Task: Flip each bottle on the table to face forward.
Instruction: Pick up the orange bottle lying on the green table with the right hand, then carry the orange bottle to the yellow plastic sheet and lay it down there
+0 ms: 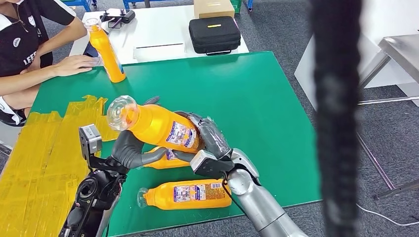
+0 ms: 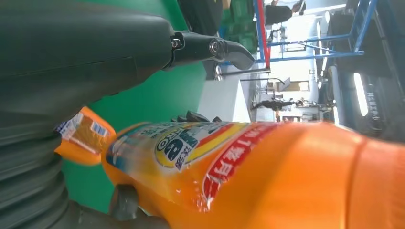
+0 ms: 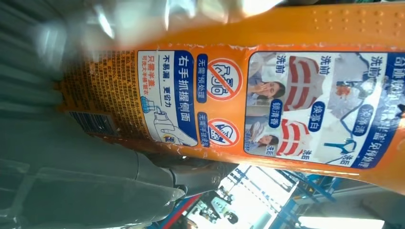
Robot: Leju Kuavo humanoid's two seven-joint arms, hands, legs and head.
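Both hands are on one orange plastic bottle with a clear cap point(image 1: 150, 124), lifted off the green tabletop point(image 1: 257, 98) and tilted, cap toward the left: right hand point(image 1: 210, 136) wrapped around its base end, left hand point(image 1: 129, 152) cupping it from underneath. Right wrist view shows the back label, left wrist view the front one. Second orange bottle point(image 1: 185, 194) lies flat on the near edge, a third point(image 1: 165, 159) lies under the held one, and a fourth point(image 1: 106, 49) stands by a person's hand point(image 1: 74, 64) at the far corner
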